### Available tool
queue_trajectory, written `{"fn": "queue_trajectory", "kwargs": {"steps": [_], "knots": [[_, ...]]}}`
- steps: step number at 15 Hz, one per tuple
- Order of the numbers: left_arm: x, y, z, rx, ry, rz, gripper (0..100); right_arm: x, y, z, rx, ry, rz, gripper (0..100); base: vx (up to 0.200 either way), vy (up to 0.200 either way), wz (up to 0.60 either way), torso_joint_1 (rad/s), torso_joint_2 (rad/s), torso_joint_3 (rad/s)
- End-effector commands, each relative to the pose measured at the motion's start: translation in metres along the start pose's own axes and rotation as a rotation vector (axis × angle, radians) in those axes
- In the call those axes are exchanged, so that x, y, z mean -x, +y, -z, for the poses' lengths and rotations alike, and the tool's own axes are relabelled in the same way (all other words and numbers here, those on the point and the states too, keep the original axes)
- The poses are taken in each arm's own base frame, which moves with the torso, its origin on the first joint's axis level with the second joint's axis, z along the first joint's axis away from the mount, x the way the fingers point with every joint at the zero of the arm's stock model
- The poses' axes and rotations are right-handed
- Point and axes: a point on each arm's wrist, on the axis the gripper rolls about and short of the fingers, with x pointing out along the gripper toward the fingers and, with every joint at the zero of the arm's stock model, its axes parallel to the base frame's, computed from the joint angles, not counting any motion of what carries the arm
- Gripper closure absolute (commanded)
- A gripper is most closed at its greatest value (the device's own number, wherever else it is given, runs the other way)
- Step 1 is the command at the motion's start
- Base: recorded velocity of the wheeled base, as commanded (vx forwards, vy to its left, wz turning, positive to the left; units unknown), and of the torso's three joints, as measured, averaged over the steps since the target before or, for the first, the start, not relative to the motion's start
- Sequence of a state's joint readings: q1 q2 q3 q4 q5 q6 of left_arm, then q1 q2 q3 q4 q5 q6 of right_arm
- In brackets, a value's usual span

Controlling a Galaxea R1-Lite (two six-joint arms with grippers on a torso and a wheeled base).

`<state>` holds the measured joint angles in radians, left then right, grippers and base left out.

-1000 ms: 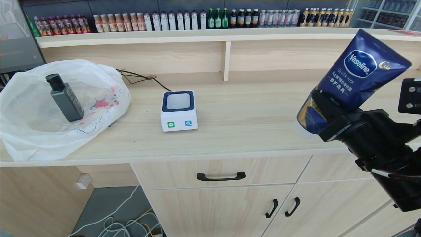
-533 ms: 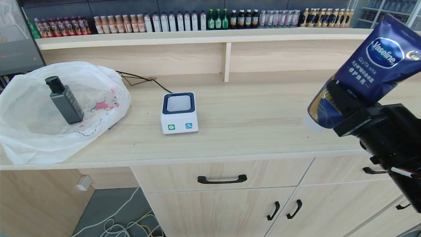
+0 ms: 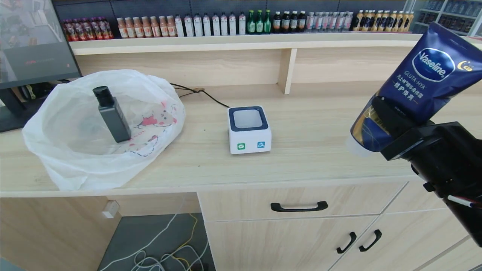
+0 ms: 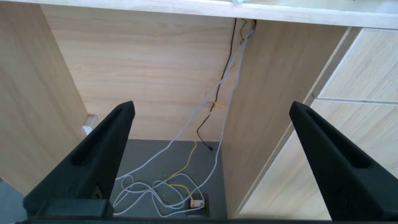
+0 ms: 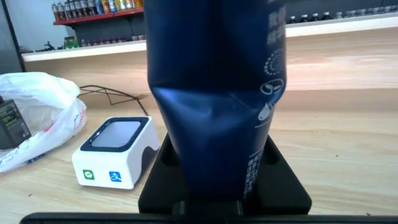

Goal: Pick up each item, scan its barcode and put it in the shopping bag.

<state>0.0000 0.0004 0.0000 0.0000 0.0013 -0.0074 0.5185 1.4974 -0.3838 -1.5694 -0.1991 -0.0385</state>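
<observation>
Nearest, down before the cabinet, the left gripper (image 4: pixel 211 112) has its jaws spread wide with nothing between them; behind it loose cables (image 4: pixel 168 186) lie on the floor. With the scanner (image 3: pixel 249 129) as the middle of a dial and 12 toward the back shelf, the right gripper (image 3: pixel 395 128) hangs at about 3 o'clock, above the front edge of the counter (image 3: pixel 308 158), its jaws closed tight on the cap end of the blue tube (image 3: pixel 421 82), which leans up toward 1 o'clock. At 9 o'clock the white shopping bag (image 3: pixel 75 165) lies open on the counter, with a grey bottle (image 3: pixel 112 114) standing tilted inside it. At 12 o'clock, far back, a row of drink bottles (image 3: pixel 233 23) stands along the top shelf
</observation>
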Motion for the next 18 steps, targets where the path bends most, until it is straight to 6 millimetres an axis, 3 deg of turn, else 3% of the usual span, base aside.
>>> {"fn": "queue_trajectory", "kwargs": {"steps": [1,6,18], "knots": [[0.0,0.0,0.0,0.0,-0.002,0.0,0,0.001,0.0,-0.001,-0.001,-0.003,0.0,100,0.0,0.2,0.0,-0.002,0.0,0.002],[0.0,0.0,0.0,0.0,0.0,0.0,0,0.001,0.0,-0.001,-0.002,-0.004,-0.002,100,0.0,0.2,0.0,0.002,0.01,0.002],[0.0,0.0,0.0,-0.003,0.0,0.001,0,0.001,0.001,0.01,0.002,0.042,-0.005,100,0.0,0.0,0.0,0.0,0.0,0.0]]}}
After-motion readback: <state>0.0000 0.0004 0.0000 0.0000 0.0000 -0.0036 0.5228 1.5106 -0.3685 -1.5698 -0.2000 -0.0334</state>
